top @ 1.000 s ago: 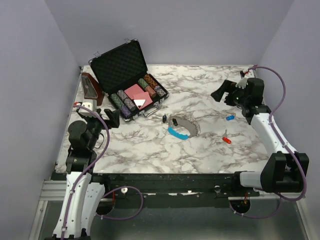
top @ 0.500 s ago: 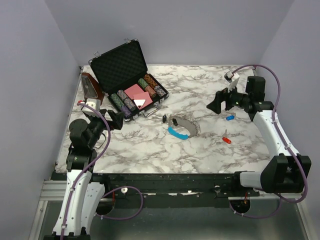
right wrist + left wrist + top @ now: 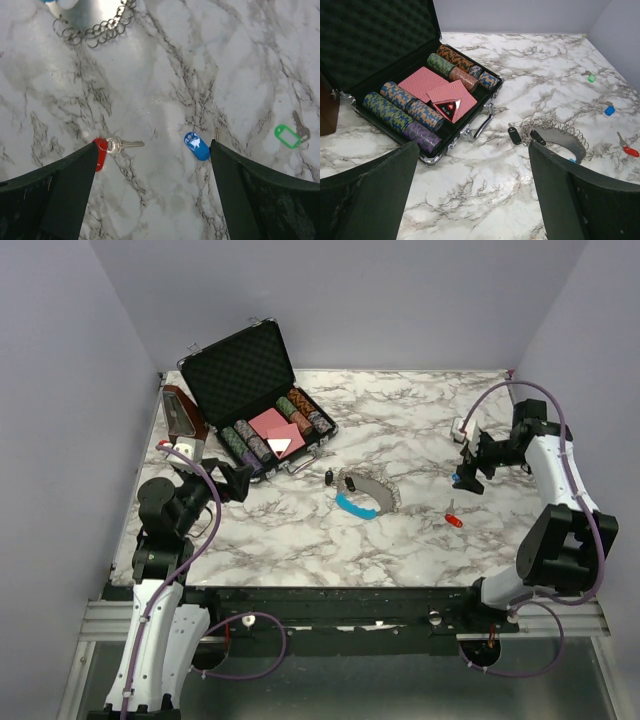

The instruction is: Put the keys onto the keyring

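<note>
At the left side of the table (image 3: 290, 540), the left gripper (image 3: 473, 165) hovers with its jaws spread wide and nothing between them. It is pointed toward the open black case (image 3: 240, 380) of poker chips (image 3: 395, 107) and playing cards (image 3: 427, 82) at the far left. The keyring (image 3: 364, 496) lies loose near the middle of the table. It is a solid silver-grey metal crescent edged with small wire rings, with a smooth bright blue curved piece on its near side and two small black clips (image 3: 514, 134) just beside its left end. It looks stiff, but it will likely slide on the glossy marble-patterned top, so it is best pinned by a clip or by the blue piece. Toward the right edge lie the keys (image 3: 453, 521). The red key (image 3: 101, 151) has a rounded plastic head on a small split ring and a thin flat metal blade. The blue key (image 3: 196, 146) has an oval plastic tag, and its blade barely shows. A green-tagged key (image 3: 288, 135) lies apart from them, beyond the blue one. All are small, light, hard and low-lying. The plastic heads are the thickest part and seem the surest place to pinch, since the blades lie flat against the top. The right gripper (image 3: 154, 167) hangs over the red and blue keys, jaws wide apart, holding nothing.
</note>
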You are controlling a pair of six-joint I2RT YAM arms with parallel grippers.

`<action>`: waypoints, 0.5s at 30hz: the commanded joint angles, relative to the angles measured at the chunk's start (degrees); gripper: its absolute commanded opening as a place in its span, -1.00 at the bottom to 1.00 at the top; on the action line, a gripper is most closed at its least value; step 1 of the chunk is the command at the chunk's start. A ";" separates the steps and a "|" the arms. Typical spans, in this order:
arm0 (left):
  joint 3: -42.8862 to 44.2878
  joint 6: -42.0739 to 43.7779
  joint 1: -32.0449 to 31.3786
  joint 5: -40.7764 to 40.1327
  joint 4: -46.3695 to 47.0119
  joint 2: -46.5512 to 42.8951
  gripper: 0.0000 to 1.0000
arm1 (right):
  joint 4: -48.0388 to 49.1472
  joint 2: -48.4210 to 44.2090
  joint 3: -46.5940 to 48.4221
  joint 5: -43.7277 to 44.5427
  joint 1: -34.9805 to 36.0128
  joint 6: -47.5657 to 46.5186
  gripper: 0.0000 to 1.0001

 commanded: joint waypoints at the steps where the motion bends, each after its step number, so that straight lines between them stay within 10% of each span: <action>1: 1.84 -0.32 0.00 2.80 0.54 -0.37 0.98 | -10.73 3.44 -1.01 5.48 0.40 -24.17 1.00; 15: 2.02 0.12 0.00 3.24 0.37 0.33 0.98 | -11.98 9.17 -9.36 11.56 0.49 -42.65 0.29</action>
